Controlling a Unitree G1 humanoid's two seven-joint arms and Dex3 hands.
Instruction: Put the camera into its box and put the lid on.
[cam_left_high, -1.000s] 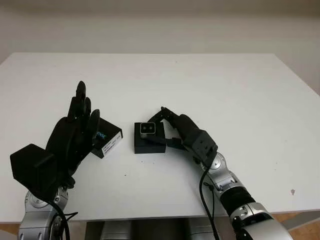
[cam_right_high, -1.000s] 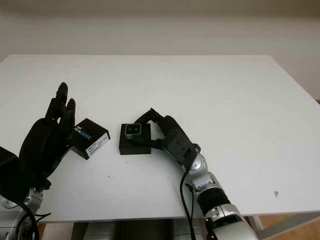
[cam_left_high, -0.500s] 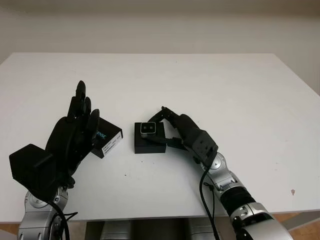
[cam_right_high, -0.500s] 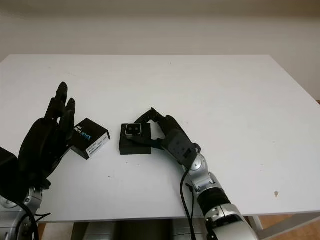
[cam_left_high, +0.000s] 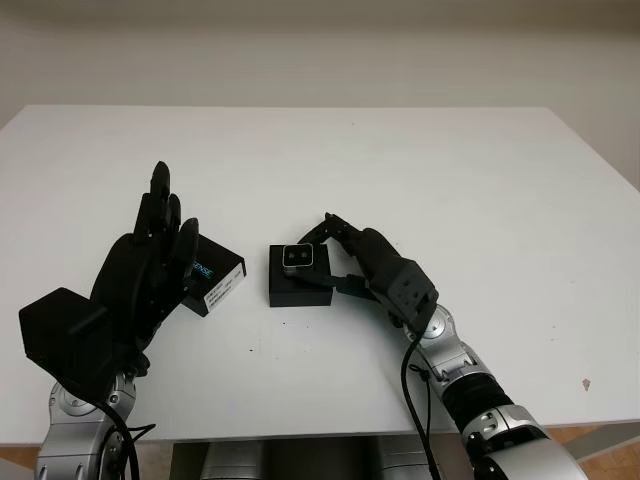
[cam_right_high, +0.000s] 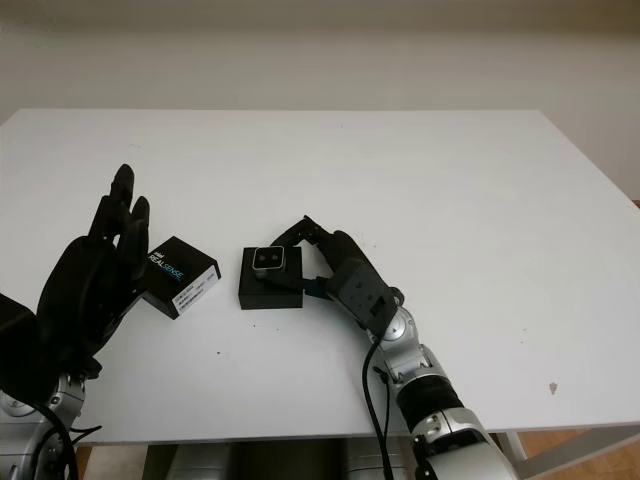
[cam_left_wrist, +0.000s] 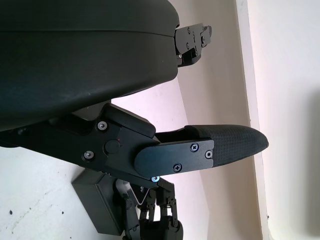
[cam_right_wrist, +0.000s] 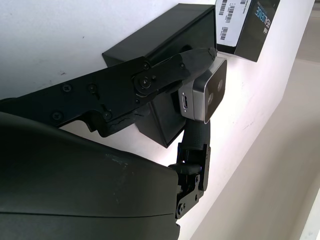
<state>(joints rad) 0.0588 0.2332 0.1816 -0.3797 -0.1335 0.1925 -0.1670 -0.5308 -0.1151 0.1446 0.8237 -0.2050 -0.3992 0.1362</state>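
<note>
In the eye views, the right hand (cam_left_high: 345, 255) grips the silver camera (cam_left_high: 297, 258) over the black box (cam_left_high: 299, 285) mid-worktop (cam_left_high: 450, 180). The left hand (cam_left_high: 150, 265), unclenched, hovers beside the lid (cam_left_high: 215, 278). The right wrist view shows fingers (cam_right_wrist: 165, 75) pinching the camera.

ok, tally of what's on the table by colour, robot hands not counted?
Black: 2, the box and the lid
Silver: 1, the camera
Total: 3
</note>
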